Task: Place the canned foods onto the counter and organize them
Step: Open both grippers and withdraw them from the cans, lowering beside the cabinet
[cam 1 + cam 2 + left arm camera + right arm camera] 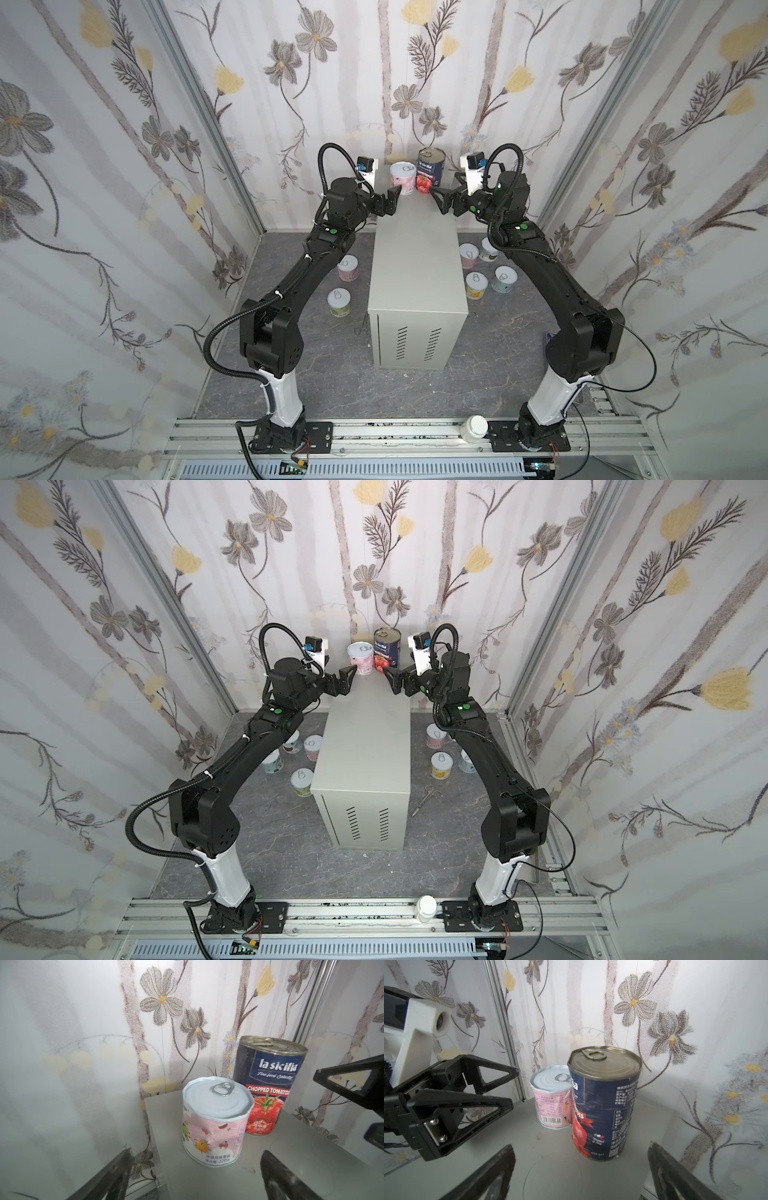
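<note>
As the left gripper (392, 202) and right gripper (439, 201) hang wide open and empty, a pink can (402, 179) and the taller tomato can (431, 172) stand side by side at the far end of the counter (415, 270) — other short cans (348, 267) sit on the floor (498, 353).

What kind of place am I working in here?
Probably a staged robot test booth, not a real kitchen: floral wallpaper panels on three sides, an aluminium mounting rail at the front, and a grey metal box as the counter.
</note>
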Tool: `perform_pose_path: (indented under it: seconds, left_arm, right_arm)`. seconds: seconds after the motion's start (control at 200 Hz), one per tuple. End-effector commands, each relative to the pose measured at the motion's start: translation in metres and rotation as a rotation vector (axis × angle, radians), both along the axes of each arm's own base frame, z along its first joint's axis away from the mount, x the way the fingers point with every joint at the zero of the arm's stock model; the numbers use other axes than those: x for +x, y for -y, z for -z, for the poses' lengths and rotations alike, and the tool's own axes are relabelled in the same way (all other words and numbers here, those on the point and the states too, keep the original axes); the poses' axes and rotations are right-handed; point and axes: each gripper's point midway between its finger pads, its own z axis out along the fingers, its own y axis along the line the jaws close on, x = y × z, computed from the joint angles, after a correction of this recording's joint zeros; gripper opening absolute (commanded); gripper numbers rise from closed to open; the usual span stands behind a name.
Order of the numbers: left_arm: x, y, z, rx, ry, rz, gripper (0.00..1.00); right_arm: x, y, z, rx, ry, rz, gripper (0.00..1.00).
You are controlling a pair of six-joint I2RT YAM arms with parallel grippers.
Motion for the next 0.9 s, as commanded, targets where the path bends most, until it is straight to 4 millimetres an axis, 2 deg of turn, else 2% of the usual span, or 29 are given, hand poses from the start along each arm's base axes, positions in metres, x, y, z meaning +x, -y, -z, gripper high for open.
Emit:
perform_pose_path:
  seconds: [0.0, 0.055, 0.07, 0.09, 0.215, 0.38, 0.51, 0.665, 0.814, 0.834, 0.894]
  left_arm:
    - [-0.011, -0.017, -0.014, 0.019, 0.041, -0.051, 0.99]
    - [-0.018, -0.025, -0.015, 0.021, 0.039, -0.074, 1.00]
    - [-0.019, -0.027, -0.015, 0.022, 0.038, -0.080, 1.00]
    - [-0.022, -0.030, -0.016, 0.023, 0.036, -0.089, 1.00]
    - [-0.037, -0.050, -0.016, 0.042, 0.021, -0.152, 1.00]
    - [-0.052, -0.081, -0.009, 0.080, -0.009, -0.264, 1.00]
    - [-0.062, -0.104, 0.003, 0.115, -0.047, -0.342, 1.00]
    - [-0.072, -0.127, 0.022, 0.162, -0.065, -0.412, 1.00]
    - [-0.077, -0.132, 0.029, 0.163, -0.070, -0.422, 1.00]
    - [-0.077, -0.133, 0.042, 0.176, -0.094, -0.421, 1.00]
    - [-0.077, -0.133, 0.050, 0.184, -0.112, -0.420, 1.00]
  right_arm:
    - [-0.014, 0.016, -0.007, 0.009, 0.001, 0.074, 1.00]
    - [-0.021, 0.026, -0.005, 0.004, -0.014, 0.114, 1.00]
    - [-0.021, 0.029, 0.003, -0.002, -0.033, 0.133, 1.00]
    - [-0.031, 0.035, -0.007, 0.005, -0.018, 0.149, 1.00]
    - [-0.048, 0.063, 0.014, 0.006, -0.099, 0.278, 1.00]
    - [-0.074, 0.104, 0.059, 0.063, -0.262, 0.455, 1.00]
    - [-0.097, 0.130, 0.111, 0.112, -0.418, 0.570, 1.00]
    - [-0.122, 0.141, 0.153, 0.155, -0.549, 0.627, 1.00]
    - [-0.137, 0.142, 0.186, 0.202, -0.661, 0.649, 1.00]
    - [-0.138, 0.143, 0.192, 0.206, -0.681, 0.658, 1.00]
    - [-0.143, 0.145, 0.209, 0.218, -0.740, 0.684, 1.00]
